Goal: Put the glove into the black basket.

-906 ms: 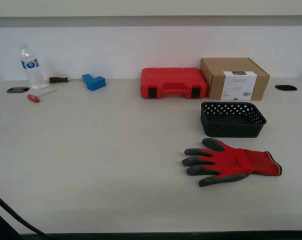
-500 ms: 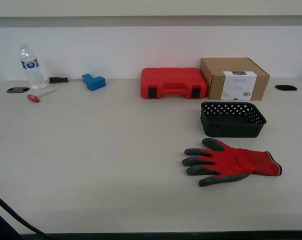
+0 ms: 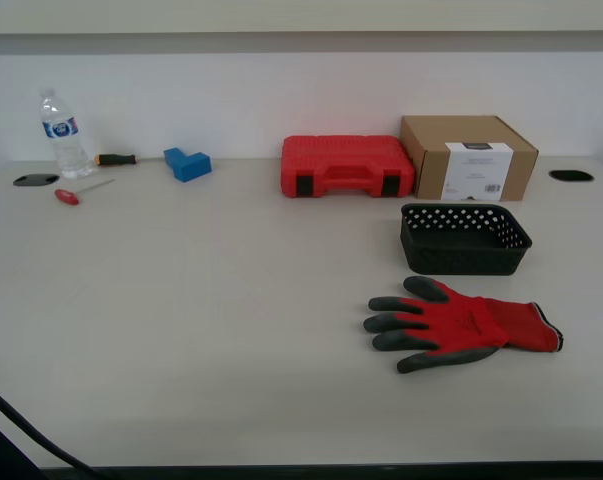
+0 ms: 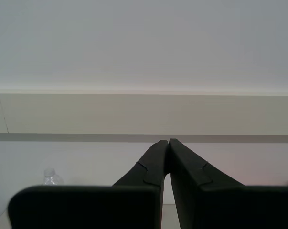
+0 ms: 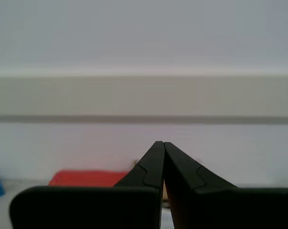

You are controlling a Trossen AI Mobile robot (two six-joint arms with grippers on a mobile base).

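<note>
The red glove (image 3: 461, 325) with dark grey fingers lies flat on the table at the exterior view's right, fingers pointing to the exterior view's left. The black basket (image 3: 465, 239) stands just behind it, apart from it and empty. My first gripper (image 5: 163, 144) is shut and empty, held up facing the back wall. My second gripper (image 4: 168, 141) is also shut and empty, facing the wall. Neither gripper shows in the exterior view, and the glove and basket show in neither wrist view.
A red tool case (image 3: 346, 165) and a brown cardboard box (image 3: 468, 157) stand behind the basket. At the far left are a water bottle (image 3: 61, 134), a red-handled screwdriver (image 3: 79, 191), a second screwdriver (image 3: 115, 158) and a blue block (image 3: 187, 163). A cable (image 3: 21, 430) crosses the near left corner.
</note>
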